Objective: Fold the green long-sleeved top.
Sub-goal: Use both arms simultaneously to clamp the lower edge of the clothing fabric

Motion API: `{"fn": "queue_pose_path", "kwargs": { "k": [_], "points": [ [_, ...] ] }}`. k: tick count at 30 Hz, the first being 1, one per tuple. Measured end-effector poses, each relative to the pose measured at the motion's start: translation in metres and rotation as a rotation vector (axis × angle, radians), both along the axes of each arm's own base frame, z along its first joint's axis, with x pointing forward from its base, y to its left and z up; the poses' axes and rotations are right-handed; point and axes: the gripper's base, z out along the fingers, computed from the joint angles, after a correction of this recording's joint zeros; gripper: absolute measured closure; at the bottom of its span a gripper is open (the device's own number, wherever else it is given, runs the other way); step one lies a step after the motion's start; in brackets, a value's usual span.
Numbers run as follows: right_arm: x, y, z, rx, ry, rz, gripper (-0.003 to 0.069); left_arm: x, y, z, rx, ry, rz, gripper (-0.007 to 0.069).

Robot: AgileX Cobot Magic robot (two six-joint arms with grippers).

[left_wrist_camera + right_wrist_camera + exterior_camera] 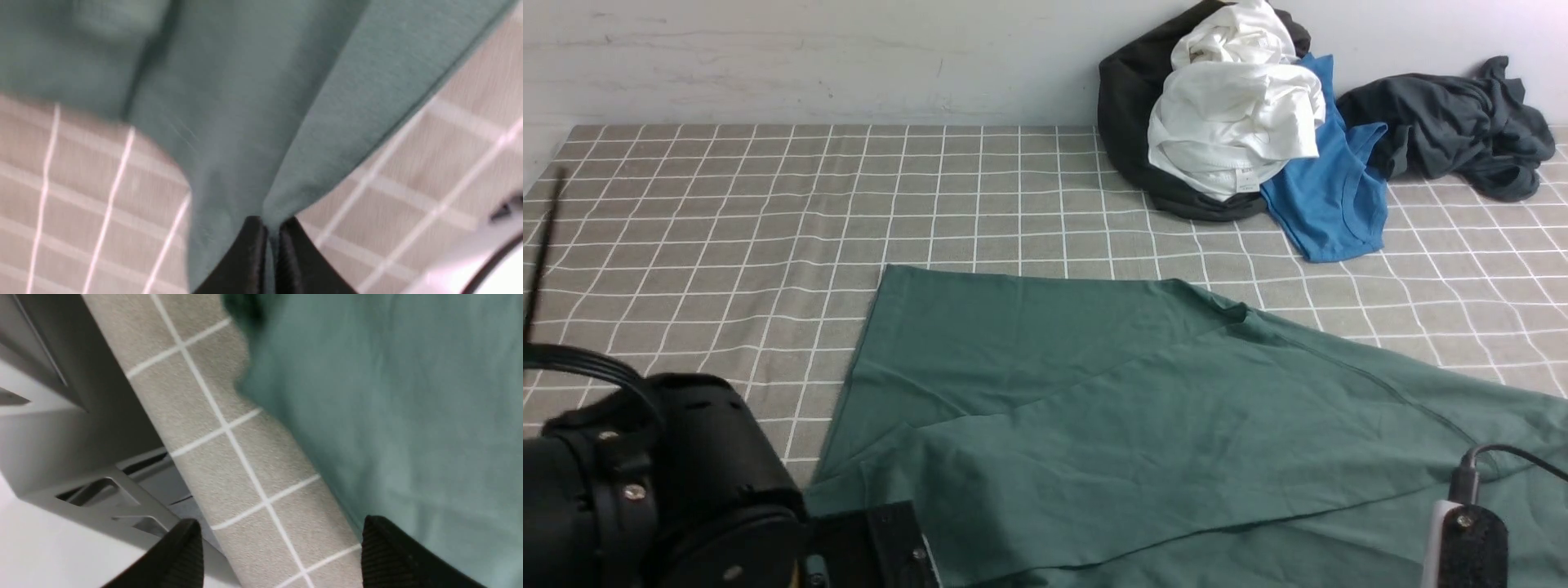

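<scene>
The green long-sleeved top (1143, 408) lies spread over the near half of the checked table cover, partly folded over itself. In the left wrist view my left gripper (271, 228) is shut on a bunched edge of the green top (245, 102), with cloth pinched between its black fingers and pulled up off the cover. In the front view the left arm fills the near left corner and its fingers are hidden. My right gripper (282, 535) stands open over the table cover near the table's edge, one finger (380, 543) beside the green top's (388, 396) edge, nothing between the fingers.
A pile of clothes sits at the back right: a black garment (1127, 106), a white one (1233, 106), a bright blue top (1331, 196) and a dark charcoal garment (1454, 122). The checked table cover (727, 212) runs to a white wall. Grey frame parts (81, 457) lie beyond the table's edge.
</scene>
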Motion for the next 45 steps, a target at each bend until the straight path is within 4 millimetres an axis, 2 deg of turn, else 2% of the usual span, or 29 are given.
{"fn": "queue_pose_path", "kwargs": {
  "k": [4, 7, 9, 13, 17, 20, 29, 32, 34, 35, 37, 38, 39, 40, 42, 45],
  "points": [
    [0.003, -0.006, -0.006, -0.058, -0.043, 0.019, 0.0179, 0.002, 0.015, 0.008, -0.026, 0.027, 0.025, 0.0619],
    [0.002, -0.010, -0.016, -0.083, -0.051, 0.024, 0.0179, 0.003, 0.018, 0.009, -0.042, 0.031, 0.042, 0.0619],
    [-0.002, -0.015, -0.031, -0.111, -0.044, 0.032, 0.0179, 0.003, 0.017, 0.009, -0.054, 0.030, 0.049, 0.0619],
    [0.000, -0.018, -0.039, -0.141, -0.070, 0.054, 0.0179, 0.004, 0.016, 0.009, -0.074, 0.022, 0.052, 0.0619],
    [0.013, -0.016, -0.045, -0.220, -0.133, 0.117, 0.0179, 0.005, 0.014, 0.009, -0.097, 0.009, 0.054, 0.0619],
    [0.019, -0.012, -0.054, -0.268, -0.109, 0.143, 0.0179, 0.005, 0.013, 0.009, -0.102, 0.005, 0.050, 0.0619],
    [0.031, 0.003, -0.078, -0.272, -0.067, 0.218, 0.0179, 0.005, 0.013, 0.009, -0.104, 0.005, 0.049, 0.0619],
    [0.033, 0.006, -0.084, -0.288, -0.041, 0.243, 0.0202, 0.005, 0.013, 0.009, -0.104, 0.005, 0.049, 0.0619],
    [0.034, 0.008, -0.084, -0.291, -0.028, 0.266, 0.0268, 0.005, 0.013, 0.009, -0.104, 0.005, 0.049, 0.0619],
    [0.034, 0.008, -0.084, -0.291, -0.025, 0.267, 0.0276, 0.005, 0.013, 0.009, -0.104, 0.005, 0.049, 0.0619],
    [0.036, 0.010, -0.079, -0.289, -0.032, 0.272, 0.0414, 0.005, 0.013, 0.009, -0.104, 0.005, 0.049, 0.0619],
    [0.035, 0.010, -0.079, -0.290, -0.030, 0.273, 0.0425, 0.005, 0.013, 0.009, -0.104, 0.005, 0.049, 0.0619],
    [0.038, 0.012, -0.071, -0.281, -0.051, 0.271, 0.0525, 0.005, 0.013, 0.009, -0.104, 0.005, 0.049, 0.0619],
    [0.038, 0.012, -0.068, -0.276, -0.062, 0.270, 0.0572, 0.005, 0.013, 0.009, -0.104, 0.005, 0.049, 0.0619],
    [0.042, 0.013, -0.057, -0.266, -0.086, 0.263, 0.0633, 0.006, 0.013, 0.009, -0.101, 0.003, 0.048, 0.0619],
    [0.053, 0.012, -0.044, -0.256, -0.105, 0.212, 0.0638, 0.010, 0.014, 0.014, -0.082, -0.030, 0.033, 0.0619]
  ]
}}
